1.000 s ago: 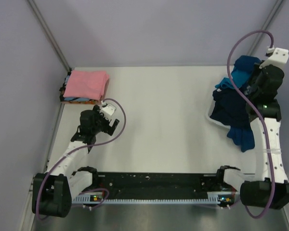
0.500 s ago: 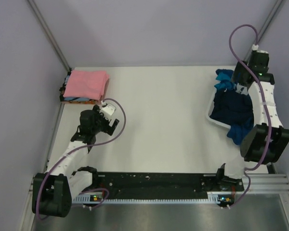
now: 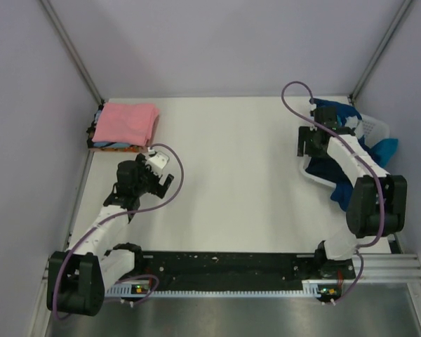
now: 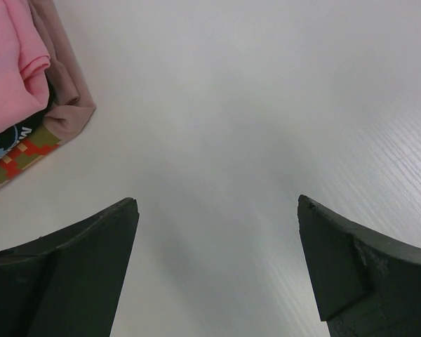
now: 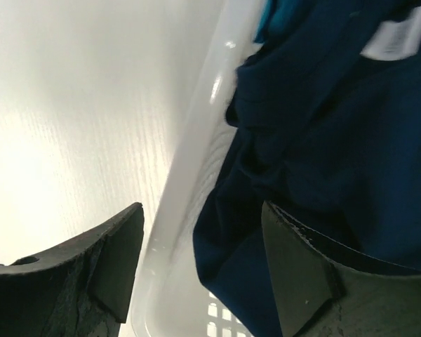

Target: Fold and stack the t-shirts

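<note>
A folded stack of t-shirts with a pink one [image 3: 128, 121] on top lies at the table's far left corner. In the left wrist view the pink t-shirt [image 4: 10, 63] rests over an orange and teal patterned one [image 4: 21, 151]. My left gripper [image 3: 156, 181] [image 4: 216, 202] hovers open over bare table just right of the stack. A dark navy t-shirt [image 5: 323, 140] [image 3: 321, 167] fills the white basket with teal cloth [image 3: 386, 149]. My right gripper [image 3: 310, 144] [image 5: 202, 210] is open, its jaws straddling the basket's left rim and the navy shirt's edge, gripping nothing.
The white slatted basket [image 5: 189, 175] [image 3: 373, 126] sits at the far right by the wall. A blue t-shirt [image 3: 347, 196] hangs over its near side onto the table. Lilac walls close in the table on three sides.
My right arm swung from the basket's far right over to its left rim and its gripper opened. The shirts in the basket shifted and its right side shows. The left arm stayed still.
</note>
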You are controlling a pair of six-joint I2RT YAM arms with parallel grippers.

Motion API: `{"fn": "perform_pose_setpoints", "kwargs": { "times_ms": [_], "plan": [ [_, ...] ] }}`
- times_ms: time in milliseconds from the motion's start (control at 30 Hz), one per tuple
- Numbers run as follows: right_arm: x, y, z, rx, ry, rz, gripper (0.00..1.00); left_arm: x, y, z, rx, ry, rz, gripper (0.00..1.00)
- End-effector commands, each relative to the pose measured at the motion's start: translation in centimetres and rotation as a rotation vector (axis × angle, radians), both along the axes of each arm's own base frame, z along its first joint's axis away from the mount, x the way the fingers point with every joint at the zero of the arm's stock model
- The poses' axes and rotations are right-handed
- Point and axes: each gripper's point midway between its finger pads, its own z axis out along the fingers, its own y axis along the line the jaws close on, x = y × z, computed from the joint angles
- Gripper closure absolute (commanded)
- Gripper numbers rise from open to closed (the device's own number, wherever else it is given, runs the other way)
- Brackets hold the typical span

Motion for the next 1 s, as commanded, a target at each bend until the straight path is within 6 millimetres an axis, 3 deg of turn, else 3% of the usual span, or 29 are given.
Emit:
{"fn": "perform_pose_setpoints", "kwargs": {
  "times_ms": [0,67,167,400,433,533,600,667,767,833,967],
  "plan": [
    [0.9,2.5,-0.8,0.011,0.005,0.105,0.39,0.6,-0.2,1.2,-0.008,-0.041,-0.01,0.01],
    [0.3,2.8,-1.4,0.002,0.039,0.118,0.54,0.6,-0.1,1.2,-0.006,-0.04,-0.006,0.01],
    [-2.4,1.6,-2.4,-0.04,0.146,0.058,0.67,0.7,0.0,1.2,-0.004,-0.042,-0.002,0.01],
    [-13.6,-2.0,-3.8,-0.219,0.547,-0.003,0.86,0.9,0.0,1.1,-0.003,-0.034,0.0,0.01],
    [-13.7,-2.4,-3.6,-0.244,0.542,-0.026,0.95,1.0,0.0,1.2,-0.002,-0.034,0.002,0.01],
    [-13.8,-0.8,-3.2,-0.153,0.537,-0.018,0.96,1.0,0.0,1.1,-0.001,-0.031,0.004,0.01],
    [-13.8,-0.8,-2.8,-0.154,0.548,-0.019,0.86,0.9,0.1,1.1,0.001,-0.028,0.006,0.01],
    [-13.8,-0.4,-2.6,-0.134,0.568,0.001,0.58,0.7,0.1,1.0,0.002,-0.028,0.006,0.01],
    [-12.7,-0.6,-1.3,-0.16,0.493,0.022,0.47,0.7,0.1,1.1,0.003,-0.034,0.002,0.01],
    [-11.2,-1.1,0.8,-0.176,0.351,0.002,0.41,0.8,0.1,1.2,0.004,-0.038,0.002,0.01],
    [-7.5,-2.1,6.8,-0.085,-0.073,-0.106,0.34,0.9,0.3,1.2,0.01,-0.035,0.01,0.01]
  ]
}}
